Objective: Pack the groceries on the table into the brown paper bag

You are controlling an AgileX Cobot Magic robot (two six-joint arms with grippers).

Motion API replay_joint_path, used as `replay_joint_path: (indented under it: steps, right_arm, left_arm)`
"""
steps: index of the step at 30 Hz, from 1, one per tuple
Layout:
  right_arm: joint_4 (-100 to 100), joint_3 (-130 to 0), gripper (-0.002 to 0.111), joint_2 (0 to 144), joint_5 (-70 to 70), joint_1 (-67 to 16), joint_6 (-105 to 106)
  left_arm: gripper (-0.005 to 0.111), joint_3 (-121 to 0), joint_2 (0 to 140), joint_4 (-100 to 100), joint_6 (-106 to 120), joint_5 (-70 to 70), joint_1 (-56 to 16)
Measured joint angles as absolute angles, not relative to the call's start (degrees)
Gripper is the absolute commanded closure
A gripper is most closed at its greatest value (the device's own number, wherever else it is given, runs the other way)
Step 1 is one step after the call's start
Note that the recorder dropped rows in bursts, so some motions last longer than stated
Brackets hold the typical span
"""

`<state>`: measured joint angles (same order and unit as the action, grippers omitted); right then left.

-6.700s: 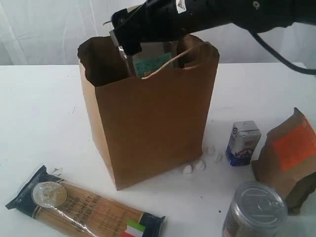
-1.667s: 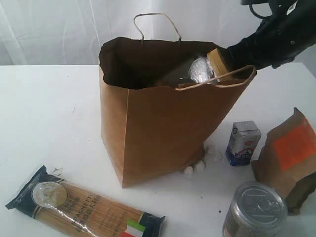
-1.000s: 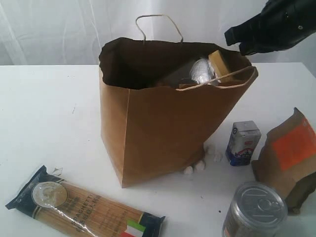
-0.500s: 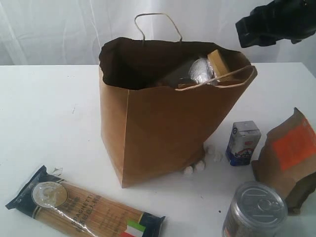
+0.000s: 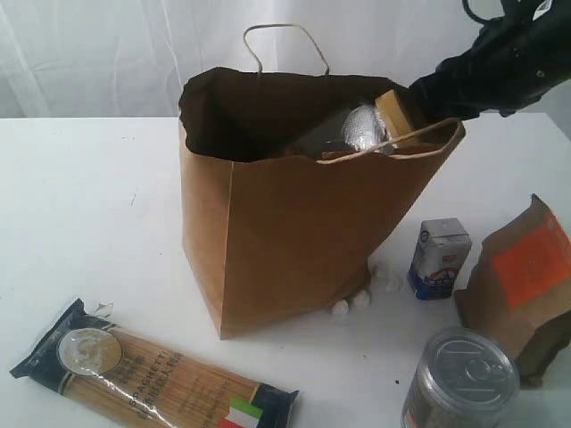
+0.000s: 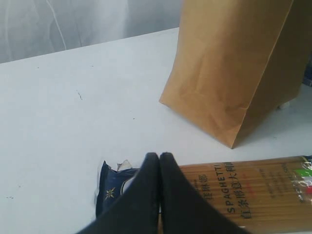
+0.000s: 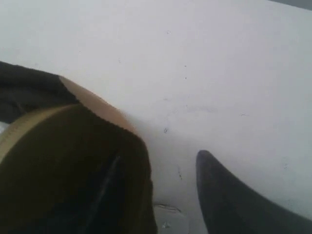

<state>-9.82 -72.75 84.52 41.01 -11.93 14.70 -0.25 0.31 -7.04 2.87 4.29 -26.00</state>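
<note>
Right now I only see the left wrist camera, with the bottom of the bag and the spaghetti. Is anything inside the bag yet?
Observer: Yes. A gold-lidded clear jar leans inside the brown paper bag, and its lid pokes up at the rim.
Operator: Where's the other arm?
Observer: The right gripper is up at the bag's rim, close beside that lid, with its jaws open.
Operator: What else is not packed?
Observer: A small white-blue carton, a brown pouch with orange label and a silver tin can sit on the table, on the bag's right in the exterior view.
</note>
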Motion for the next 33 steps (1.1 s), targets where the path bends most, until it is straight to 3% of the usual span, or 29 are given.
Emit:
replay_joint_path:
  steps: [10,12,15,33]
  right_arm:
    - [-9.82,-72.75,0.075,88.24,38.8,-11.93,14.7]
    - [-9.96,-72.75,0.083,88.67,38.8,-11.93,14.7]
    - [-10.46,-72.75,0.108,88.9,38.8,-11.93,15.02]
    - [-13.21,-72.75,0.108,82.58,39.91,-16.61,19.78]
  left_arm:
    - [0.107,-0.25,0.31,-7.04,2.87,4.29,-26.0]
    - [0.107,-0.25,0.31,-7.04,2.87,4.29,-26.0]
    - [0.107,-0.25,0.31,-7.04,2.87,4.29,-26.0]
    - [0.107,-0.25,0.31,-7.04,2.87,4.29,-26.0]
